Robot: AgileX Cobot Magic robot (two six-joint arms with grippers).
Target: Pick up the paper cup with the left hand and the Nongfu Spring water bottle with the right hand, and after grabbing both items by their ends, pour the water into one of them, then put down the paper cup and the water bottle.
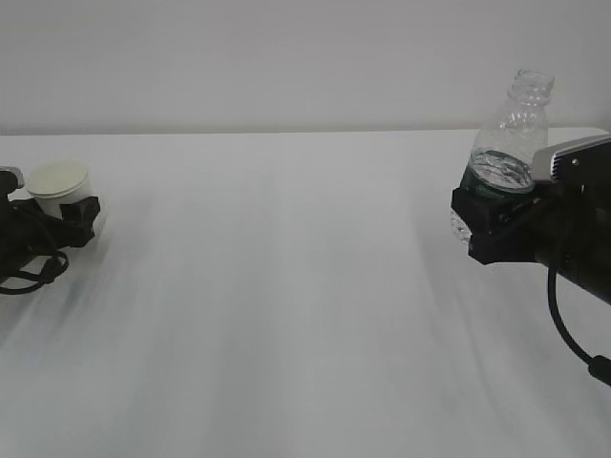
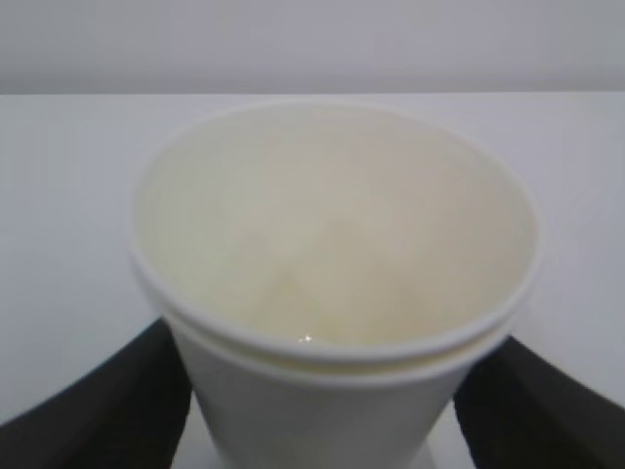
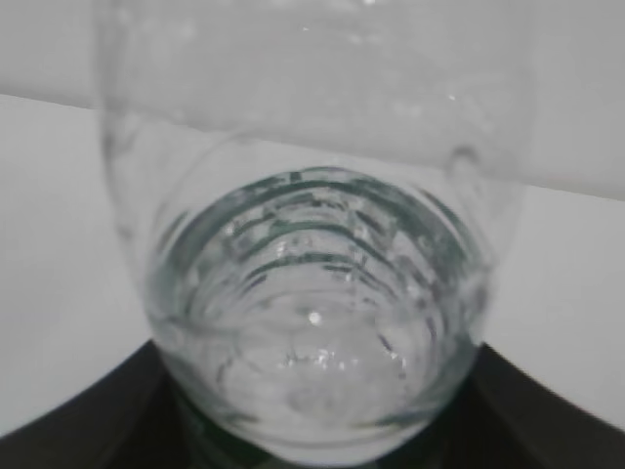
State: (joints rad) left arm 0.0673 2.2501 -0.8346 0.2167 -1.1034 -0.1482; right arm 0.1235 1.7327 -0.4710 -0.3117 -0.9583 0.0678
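Paper and plastic sit at opposite ends of my exterior view: the paper cup [image 1: 59, 180], small, white and tapered with a rolled rim and a cream lining, stands between the left hand's still-open fingers at the far left edge, while the right hand [image 1: 492, 215] at the far right grips the Nongfu Spring water bottle [image 1: 511, 134] around its dark green label band. From my left wrist camera, 2 black fingers [image 2: 107, 401] stand open at the cup's sides and its smooth inside looks pale and matte. From my right wrist camera, the clear ribbed bottle [image 3: 317, 293] fills the frame, with the water [image 3: 312, 362] pooled in its lower part. The bottle leans slightly, its capless neck uppermost. The table [image 1: 286, 305] is a plain white, lightly streaked surface meeting a bare pale wall behind. Cup and bottle are well apart, with open tabletop between them; both arms crowd the frame's side edges.
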